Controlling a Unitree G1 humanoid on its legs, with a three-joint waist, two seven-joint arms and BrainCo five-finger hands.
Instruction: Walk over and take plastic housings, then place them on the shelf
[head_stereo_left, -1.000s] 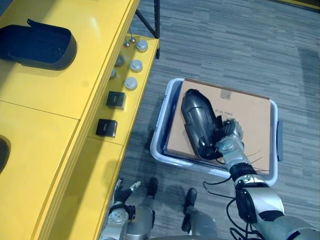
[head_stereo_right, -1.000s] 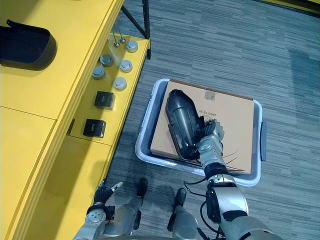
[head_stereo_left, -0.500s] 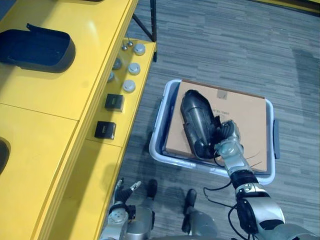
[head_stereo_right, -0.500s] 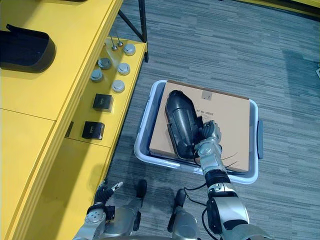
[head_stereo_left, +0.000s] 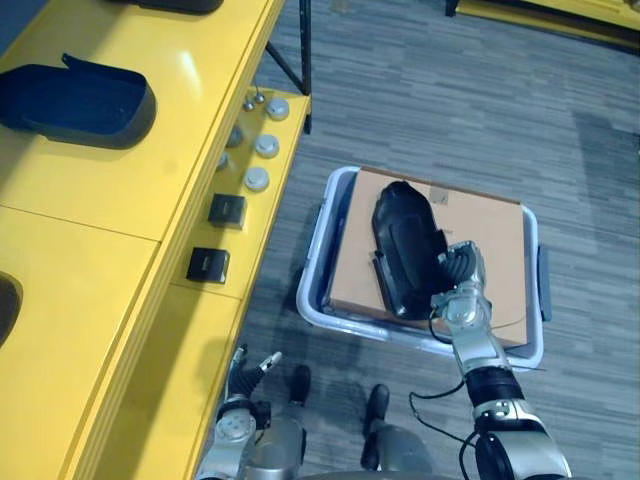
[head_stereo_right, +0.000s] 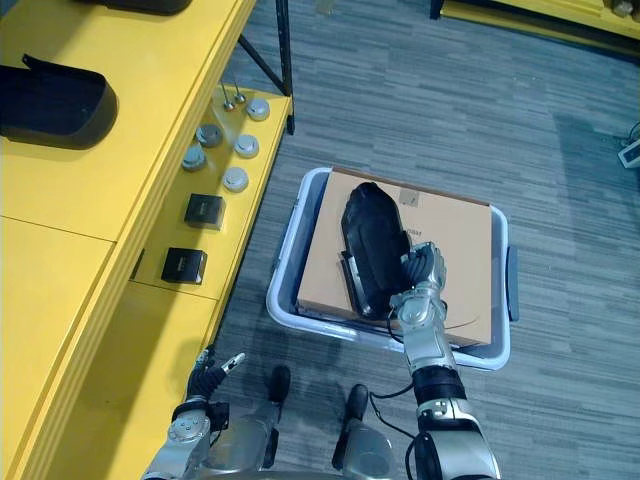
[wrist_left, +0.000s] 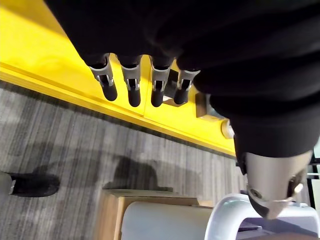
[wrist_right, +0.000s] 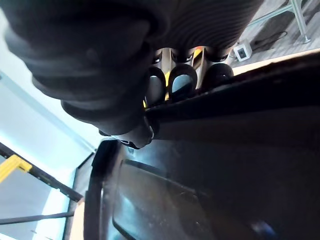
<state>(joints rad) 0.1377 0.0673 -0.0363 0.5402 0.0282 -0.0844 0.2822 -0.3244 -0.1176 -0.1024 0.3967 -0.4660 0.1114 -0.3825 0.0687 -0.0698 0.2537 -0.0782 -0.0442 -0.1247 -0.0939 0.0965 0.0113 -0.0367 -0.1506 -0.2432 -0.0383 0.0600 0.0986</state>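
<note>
The right hand (head_stereo_left: 458, 292) has its fingers curled over the right side of the long black plastic housing (head_stereo_left: 403, 245). The housing lies on a brown cardboard sheet (head_stereo_left: 490, 235) inside the pale-rimmed plastic bin (head_stereo_left: 316, 248). The left hand (head_stereo_left: 243, 378), fingers straight and empty, hangs outside the bin, toward the yellow shelf (head_stereo_left: 120, 200). Held at one side only, the housing may pivot and slip when lifted, or snag the bin's rim.
</note>
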